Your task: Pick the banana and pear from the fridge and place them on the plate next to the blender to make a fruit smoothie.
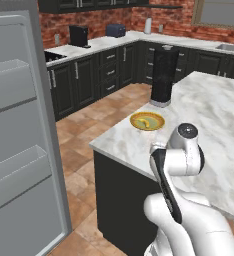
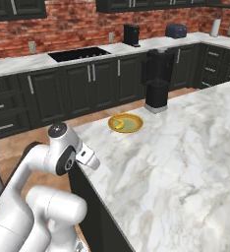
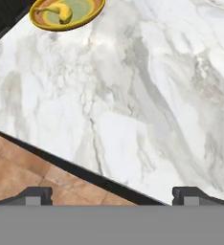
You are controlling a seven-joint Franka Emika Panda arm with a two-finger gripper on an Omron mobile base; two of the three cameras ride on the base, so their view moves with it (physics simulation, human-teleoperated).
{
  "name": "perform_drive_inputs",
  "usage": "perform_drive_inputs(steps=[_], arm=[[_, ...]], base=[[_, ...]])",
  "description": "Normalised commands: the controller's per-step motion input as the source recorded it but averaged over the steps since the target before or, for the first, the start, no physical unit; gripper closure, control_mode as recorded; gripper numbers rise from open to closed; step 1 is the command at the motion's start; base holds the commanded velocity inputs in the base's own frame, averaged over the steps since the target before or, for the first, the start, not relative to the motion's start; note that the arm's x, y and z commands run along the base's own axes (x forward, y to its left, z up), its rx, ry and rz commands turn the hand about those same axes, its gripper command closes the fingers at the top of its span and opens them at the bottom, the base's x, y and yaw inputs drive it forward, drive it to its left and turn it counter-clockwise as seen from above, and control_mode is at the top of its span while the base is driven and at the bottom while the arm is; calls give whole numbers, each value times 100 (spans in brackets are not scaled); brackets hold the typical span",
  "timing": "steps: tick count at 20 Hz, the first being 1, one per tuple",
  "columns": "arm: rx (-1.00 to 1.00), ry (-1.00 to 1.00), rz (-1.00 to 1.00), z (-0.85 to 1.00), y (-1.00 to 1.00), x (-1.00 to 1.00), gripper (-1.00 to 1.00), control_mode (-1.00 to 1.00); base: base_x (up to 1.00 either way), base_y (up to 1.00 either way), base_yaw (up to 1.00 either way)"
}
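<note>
Ahead of the gripper (image 3: 111, 194), across a broad stretch of bare marble island top (image 3: 147, 95), sits the yellow plate (image 3: 92, 10) with the banana (image 3: 59, 10) lying inside it. Both finger tips (image 3: 35, 195) stand wide apart at the bottom of the hand view, spread with nothing between them, and they hang just over the near edge of the island, where the dark side panel meets the terracotta floor tiles (image 3: 13, 167).

From the left base view, the plate (image 1: 137, 118) rests near the island's corner, beyond the arm's upper joint (image 1: 181, 150), and the banana (image 1: 145, 121) curves across the plate's pale green middle. Just past the plate, farther from the hand, the tall black blender (image 1: 163, 75) stands on the marble, near the plate but not touching it. Off to the hand's left, the open fridge door (image 1: 19, 145) shows its grey shelves.

In the right base view the arm (image 2: 53, 157) bends low beside the island's near corner, the plate (image 2: 136, 126) and banana (image 2: 118, 125) lie well ahead of it, and the blender (image 2: 157, 78) rises just behind them. Beyond, dark cabinets (image 2: 87, 83) run under a pale counter against a red brick wall (image 2: 63, 24). The pear cannot be made out on the plate
</note>
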Motion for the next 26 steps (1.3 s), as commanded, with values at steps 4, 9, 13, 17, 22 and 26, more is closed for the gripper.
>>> perform_drive_inputs(steps=[4,9,13,17,22,26], arm=[[-2,-1,1,-4,3,-4,-100,100],[0,0,0,0,0,0,-100,100],[0,0,0,0,0,0,-100,100],[0,0,0,0,0,0,-100,100],[0,0,0,0,0,0,-100,100],[0,0,0,0,0,0,-100,100]], base=[[-14,0,4],[-82,3,58],[-59,0,77],[-41,4,81],[-2,43,90],[0,53,88]])
